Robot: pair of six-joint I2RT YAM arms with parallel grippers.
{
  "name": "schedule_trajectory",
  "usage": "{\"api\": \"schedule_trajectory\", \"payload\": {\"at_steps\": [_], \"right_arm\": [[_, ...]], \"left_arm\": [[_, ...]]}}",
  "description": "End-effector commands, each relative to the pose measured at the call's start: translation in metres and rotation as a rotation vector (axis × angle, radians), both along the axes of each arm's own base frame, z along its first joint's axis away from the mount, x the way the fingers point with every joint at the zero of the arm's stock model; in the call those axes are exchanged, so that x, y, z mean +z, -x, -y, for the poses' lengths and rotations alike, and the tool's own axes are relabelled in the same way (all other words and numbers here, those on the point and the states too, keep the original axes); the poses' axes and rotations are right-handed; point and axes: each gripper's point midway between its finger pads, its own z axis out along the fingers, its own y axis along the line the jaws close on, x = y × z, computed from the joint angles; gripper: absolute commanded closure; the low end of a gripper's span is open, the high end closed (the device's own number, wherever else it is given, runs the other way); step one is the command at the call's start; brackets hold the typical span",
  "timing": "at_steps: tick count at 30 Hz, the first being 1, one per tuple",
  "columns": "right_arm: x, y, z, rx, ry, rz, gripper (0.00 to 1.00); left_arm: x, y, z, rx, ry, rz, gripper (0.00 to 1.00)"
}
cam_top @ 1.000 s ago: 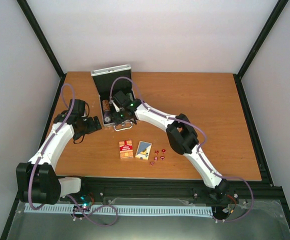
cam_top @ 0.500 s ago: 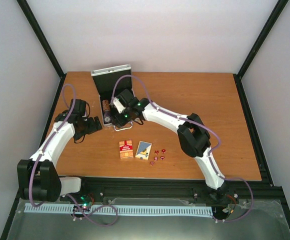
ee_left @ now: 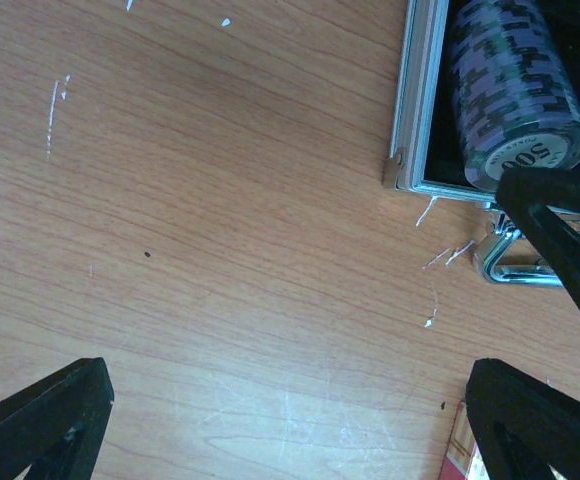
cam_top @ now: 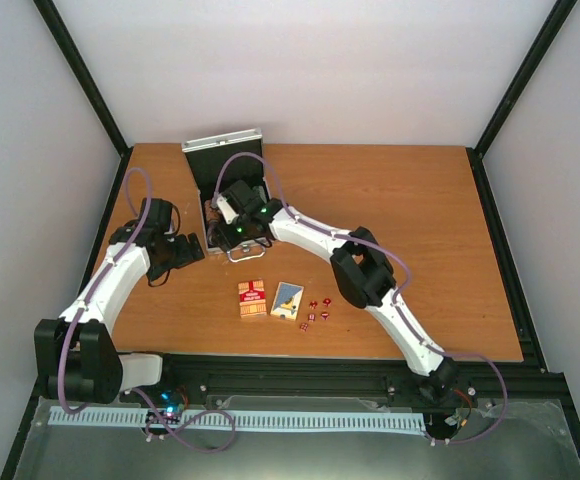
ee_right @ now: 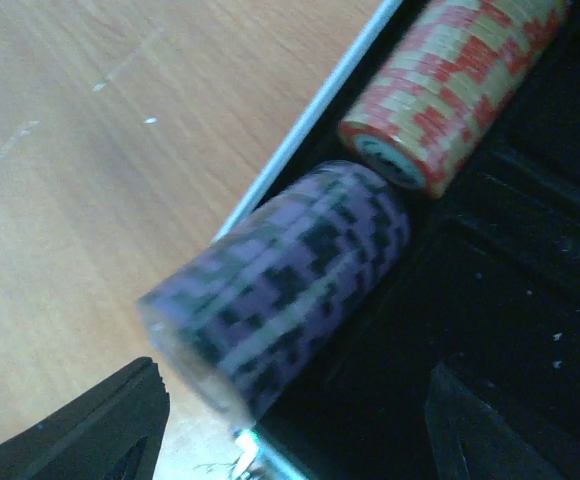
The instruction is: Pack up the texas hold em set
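Note:
The silver briefcase (cam_top: 222,145) lies open at the back left of the table, handle (cam_top: 238,255) toward me. In its black lining (ee_right: 530,300), a purple chip stack (ee_right: 290,290) lies on its side along the left rim (ee_right: 300,140). An orange-red chip stack (ee_right: 450,80) lies end to end behind it. My right gripper (cam_top: 222,232) hovers open over the purple stack's near end (ee_right: 295,430), fingers apart on either side, not gripping. The left gripper (cam_top: 192,250) stands open over bare wood (ee_left: 290,430) left of the case (ee_left: 415,100). The purple stack (ee_left: 515,90) shows there too.
A red card deck (cam_top: 252,299) and a blue-yellow deck (cam_top: 287,300) lie side by side in front of the case. Small red dice (cam_top: 316,310) are scattered just right of them. The red deck's corner (ee_left: 460,455) shows by my left gripper's right finger.
The right arm swung its elbow out to the right and came back; its gripper now sits slightly further left over the case. The left arm has not moved.

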Motion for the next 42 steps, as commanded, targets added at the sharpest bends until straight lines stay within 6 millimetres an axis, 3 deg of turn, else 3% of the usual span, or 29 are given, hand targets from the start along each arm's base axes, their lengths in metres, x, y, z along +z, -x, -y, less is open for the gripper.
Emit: {"api": "schedule_trajectory", "payload": {"at_steps": [1,5,10,18,23,28,32,36,40,42], "right_arm": [[-0.008,-0.031,0.004,-0.108,0.015,0.063,0.28],[-0.013,-0.048,0.006,-0.177,0.009,0.117,0.28],[-0.004,-0.056,0.002,-0.212,-0.035,0.147,0.28],[0.017,-0.037,0.011,-0.163,-0.022,0.111,0.25],[0.053,-0.027,0.037,-0.190,0.034,0.138,0.20],[0.075,-0.023,0.080,-0.285,0.165,0.165,0.01],[0.067,-0.007,0.113,-0.301,0.273,0.118,0.00],[0.052,0.022,0.146,-0.287,0.385,0.048,0.00],[0.034,0.057,0.172,-0.287,0.424,-0.040,0.00],[0.031,0.074,0.176,-0.295,0.412,-0.069,0.00]], "left_arm": [[0.002,-0.001,-0.003,0.005,-0.015,0.005,0.00],[-0.002,0.002,-0.003,-0.003,-0.019,-0.011,0.00],[-0.004,0.000,-0.002,-0.010,-0.016,-0.018,0.00],[-0.001,-0.006,-0.001,-0.019,-0.015,-0.011,0.00],[0.006,-0.014,0.000,-0.030,-0.013,-0.002,0.00],[0.015,-0.025,0.000,-0.040,-0.018,0.018,0.00],[0.016,-0.035,0.005,-0.044,0.010,0.025,0.00],[0.018,-0.042,0.012,-0.058,0.045,0.026,0.00],[0.011,-0.037,0.015,-0.060,0.063,-0.008,0.00],[0.010,-0.032,0.016,-0.060,0.067,-0.024,0.00]]}}
